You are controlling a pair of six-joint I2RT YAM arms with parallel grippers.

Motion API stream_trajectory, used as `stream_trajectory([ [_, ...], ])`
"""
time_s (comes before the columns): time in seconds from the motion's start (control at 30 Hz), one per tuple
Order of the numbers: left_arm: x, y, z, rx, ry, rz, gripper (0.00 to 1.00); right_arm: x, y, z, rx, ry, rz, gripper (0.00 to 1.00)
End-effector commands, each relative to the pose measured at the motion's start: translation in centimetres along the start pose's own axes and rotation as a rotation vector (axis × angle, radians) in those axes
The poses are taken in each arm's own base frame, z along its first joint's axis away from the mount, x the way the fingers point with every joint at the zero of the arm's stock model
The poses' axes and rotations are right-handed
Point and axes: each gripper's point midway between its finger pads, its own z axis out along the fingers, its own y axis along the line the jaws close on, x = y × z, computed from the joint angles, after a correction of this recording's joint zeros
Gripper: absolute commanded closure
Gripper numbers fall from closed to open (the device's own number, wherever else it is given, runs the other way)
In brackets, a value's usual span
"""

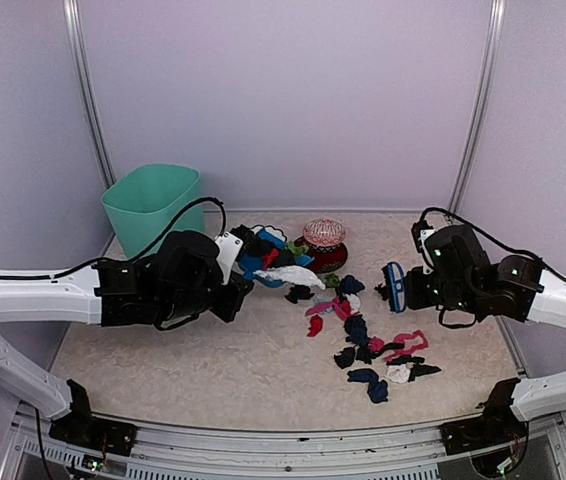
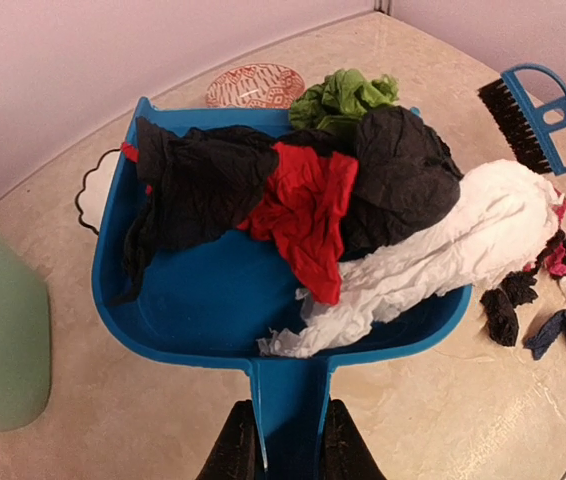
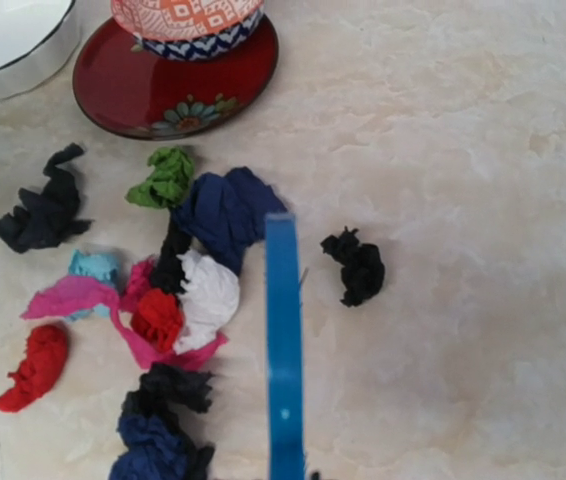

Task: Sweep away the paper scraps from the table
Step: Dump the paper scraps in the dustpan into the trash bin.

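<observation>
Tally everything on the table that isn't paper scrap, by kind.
dustpan: 1
brush: 1
green bin: 1
red plate: 1
patterned bowl: 1
white dish: 1
Total: 6

Ahead of the left gripper, paper scraps hide most of the dustpan floor, and its far wall covers part of a bowl. The brush handle is cut off at the bottom edge, so the right gripper fingers are out of frame there.
</observation>
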Motion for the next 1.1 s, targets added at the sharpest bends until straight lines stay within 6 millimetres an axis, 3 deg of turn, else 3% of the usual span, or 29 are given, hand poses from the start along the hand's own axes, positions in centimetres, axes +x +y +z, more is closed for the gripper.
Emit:
stream_trajectory([
  [0.0,-3.1,3.0,-2.0,-0.076,-0.041,-0.023,1.0,-0.5,0.0,0.3,-0.001,-0.019,0.0,1.0],
  [0.53,-10.4,11.6,-6.3,-0.185,-0.124,-0.199,1.0,-0.8,0.6,1.0,-0.004,-0.009,-0.017,1.0],
  [1.07,-10.6,18.9,-6.9,-0.082,-0.142,-0.536,1.0,-0.8,1.0,1.5,-0.003,0.008,-0.032,1.0],
])
